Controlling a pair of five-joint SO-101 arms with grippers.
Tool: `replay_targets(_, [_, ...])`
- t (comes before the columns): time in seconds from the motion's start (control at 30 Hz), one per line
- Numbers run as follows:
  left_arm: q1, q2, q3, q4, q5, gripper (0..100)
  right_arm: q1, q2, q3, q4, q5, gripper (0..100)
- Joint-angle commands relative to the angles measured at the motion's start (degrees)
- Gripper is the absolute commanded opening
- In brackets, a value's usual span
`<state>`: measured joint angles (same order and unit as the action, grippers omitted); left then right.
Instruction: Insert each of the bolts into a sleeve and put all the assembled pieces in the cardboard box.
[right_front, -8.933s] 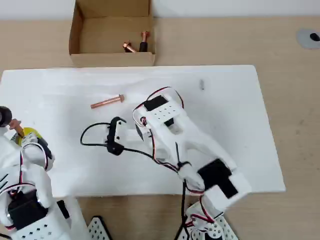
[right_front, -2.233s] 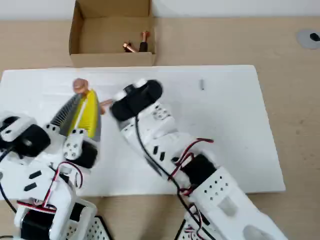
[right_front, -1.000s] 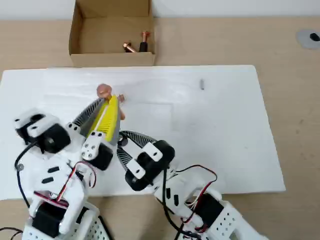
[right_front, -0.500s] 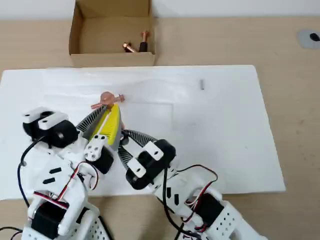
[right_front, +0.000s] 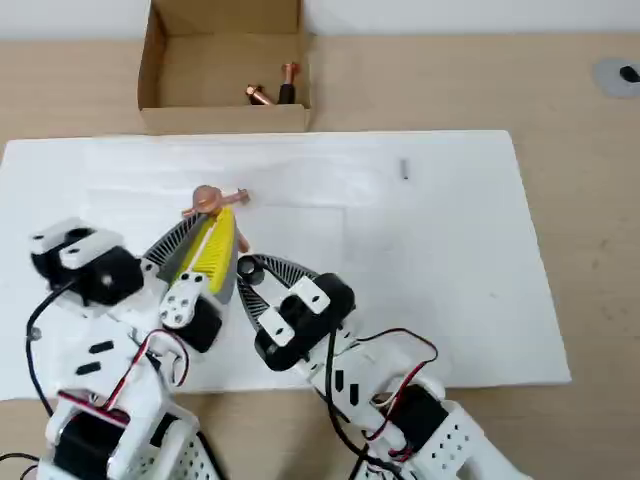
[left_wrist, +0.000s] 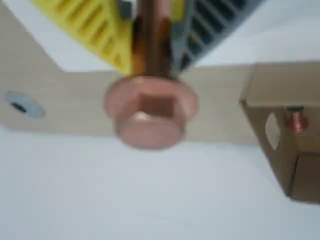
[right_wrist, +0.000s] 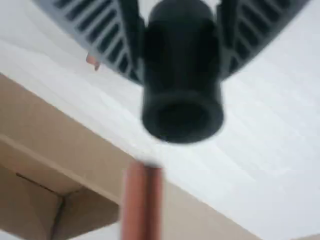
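Observation:
My left gripper (right_front: 212, 216) is shut on a copper bolt (right_front: 206, 198), head outward, over the white mat's left part; up close the bolt (left_wrist: 150, 112) sticks out between the yellow and grey fingers of that gripper (left_wrist: 152, 30). A second bolt (right_front: 232, 197) lies on the mat just under it. My right gripper (right_front: 248, 270) is shut on a black sleeve (right_front: 245, 268), just right of the left gripper. In the right wrist view the sleeve (right_wrist: 182, 85) shows its open end, with a copper shaft (right_wrist: 141, 200) a little beyond it and apart from it. The cardboard box (right_front: 150, 60) stands behind the mat.
Inside the box lie copper bolts with a black sleeve (right_front: 272, 92). The white mat (right_front: 430, 260) covers the table's middle, with free room on its right half. A small dark piece (right_front: 404, 170) lies on the mat's far right. A grey disc (right_front: 618, 75) sits at the table's back right.
Both arms have come together at the mat's left part. In the last second the left gripper moved the bolt slightly to the left, and the right gripper with the sleeve edged up toward it.

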<state>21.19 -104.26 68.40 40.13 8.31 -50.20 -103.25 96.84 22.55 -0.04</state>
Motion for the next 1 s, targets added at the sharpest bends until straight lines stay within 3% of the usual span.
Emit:
replay_targets(0.0, [-0.9, -0.5, -4.7, -0.1, -0.2, 1, 0.7, -8.8, -0.2, -1.3, -0.6, 0.9])
replay_targets(0.23, [-0.4, -0.5, -5.1, 0.2, -0.1, 1, 1.0, -8.7, -0.2, -1.2, -0.6, 0.9])
replay_targets(0.5, [1.2, -0.4, -9.8, 8.5, -0.2, 1, 1.0, -8.7, -0.2, 0.5, -0.6, 0.9])
replay_targets(0.97, [3.5, -0.4, -12.5, 11.9, -0.2, 1, 1.0, -8.7, -0.2, 0.7, -0.6, 0.9])
